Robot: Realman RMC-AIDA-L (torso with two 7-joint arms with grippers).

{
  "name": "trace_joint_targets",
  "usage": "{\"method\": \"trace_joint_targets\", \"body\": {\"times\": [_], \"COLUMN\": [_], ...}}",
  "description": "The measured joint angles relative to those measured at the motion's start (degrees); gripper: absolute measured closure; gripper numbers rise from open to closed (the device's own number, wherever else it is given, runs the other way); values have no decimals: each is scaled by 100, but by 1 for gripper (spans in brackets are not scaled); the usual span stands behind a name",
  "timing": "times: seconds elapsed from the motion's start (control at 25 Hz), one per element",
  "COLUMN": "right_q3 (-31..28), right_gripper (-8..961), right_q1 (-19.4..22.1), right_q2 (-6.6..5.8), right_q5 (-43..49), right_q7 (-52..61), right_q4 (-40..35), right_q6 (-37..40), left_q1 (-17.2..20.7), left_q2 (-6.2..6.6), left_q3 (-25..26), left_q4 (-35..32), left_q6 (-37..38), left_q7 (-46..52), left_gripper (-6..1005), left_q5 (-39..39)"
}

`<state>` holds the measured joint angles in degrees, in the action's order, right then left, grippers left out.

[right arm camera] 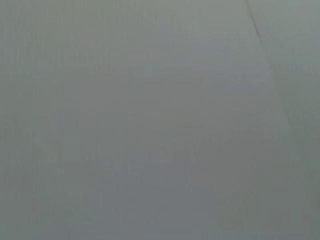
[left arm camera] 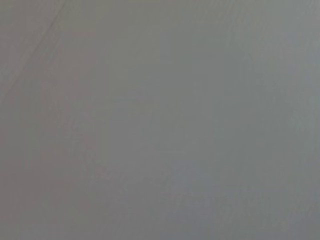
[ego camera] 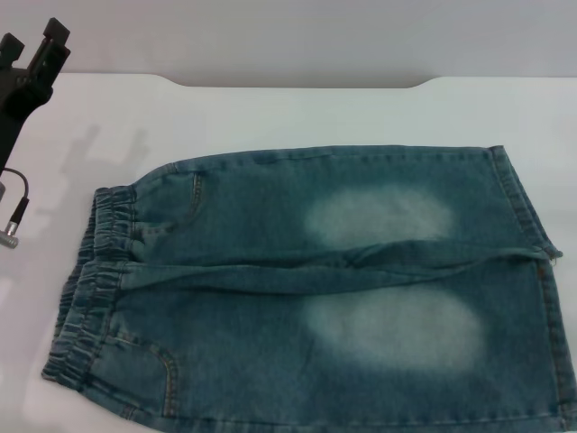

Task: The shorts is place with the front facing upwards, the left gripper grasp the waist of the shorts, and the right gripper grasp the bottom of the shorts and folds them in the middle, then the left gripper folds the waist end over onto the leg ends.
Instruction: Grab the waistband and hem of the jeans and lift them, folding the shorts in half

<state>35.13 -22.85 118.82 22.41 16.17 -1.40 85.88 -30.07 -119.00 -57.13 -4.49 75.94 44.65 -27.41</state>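
Blue denim shorts (ego camera: 315, 289) lie flat on the white table (ego camera: 297, 113) in the head view, front up, with pale faded patches on both legs. The gathered waist of the shorts (ego camera: 90, 289) is at the left. The bottom of the shorts (ego camera: 541, 271), with its hemmed leg ends, is at the right. My left gripper (ego camera: 38, 45) is raised at the far left, above and away from the waist, its fingers apart and empty. The right gripper is out of view. Both wrist views are plain grey.
The table's far edge (ego camera: 297, 83) runs across the back, with a grey wall behind. A cable with a silver plug (ego camera: 11, 230) hangs at the left edge. The shorts reach the lower and right borders of the head view.
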Motion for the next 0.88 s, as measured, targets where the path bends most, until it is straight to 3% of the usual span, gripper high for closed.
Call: {"method": "trace_joint_targets", "body": {"times": [0.52, 0.68, 0.88], "right_q3": [-37, 82, 174], "right_gripper": [375, 375, 375], "right_q1": [27, 118, 280], "right_q2": [0, 0, -25], "right_q5": [-2, 195, 465], "right_q7": [33, 653, 1700], "right_q4": [-20, -278, -802], "right_q6": [4, 37, 52], "left_q1": [1, 10, 5], "left_q2": [0, 24, 88], "left_q3": [36, -77, -562], "left_q4": [0, -40, -444], "left_q6": [0, 0, -46], "left_q7": [0, 0, 284], "left_gripper": [185, 190, 195], "left_q5": [9, -26, -45]}}
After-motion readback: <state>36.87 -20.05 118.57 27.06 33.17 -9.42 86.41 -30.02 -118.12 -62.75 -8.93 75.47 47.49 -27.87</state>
